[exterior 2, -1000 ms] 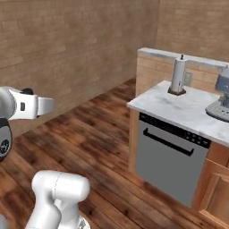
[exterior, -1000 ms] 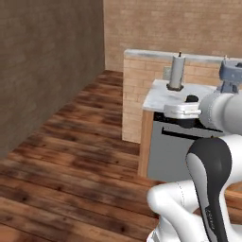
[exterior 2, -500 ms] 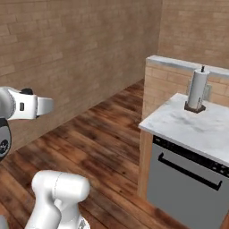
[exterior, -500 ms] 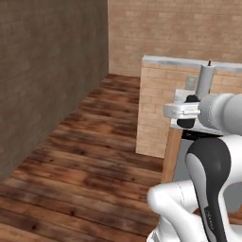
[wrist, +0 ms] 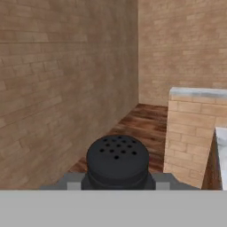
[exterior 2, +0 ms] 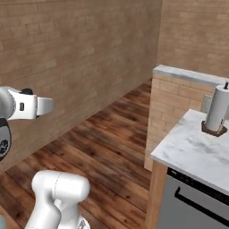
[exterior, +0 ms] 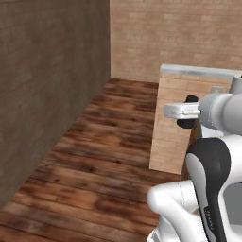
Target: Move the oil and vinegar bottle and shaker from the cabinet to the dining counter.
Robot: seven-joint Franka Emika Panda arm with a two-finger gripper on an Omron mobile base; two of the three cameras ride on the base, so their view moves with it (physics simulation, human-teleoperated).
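The shaker (wrist: 117, 162) sits gripped between the gripper's (wrist: 117, 181) jaws, carried in the air above the wooden floor (exterior: 108, 156). This looks like the carrying step; next, reaching the dining counter and setting it down.

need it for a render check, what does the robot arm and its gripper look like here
The arm is glossy white with rounded, tube-like segments and dark grey-black bands at the joints. The hand is a flat white block with a black part on it. The gripper has grey fingers. No cables are visible, but there are small markings on the dark bands.
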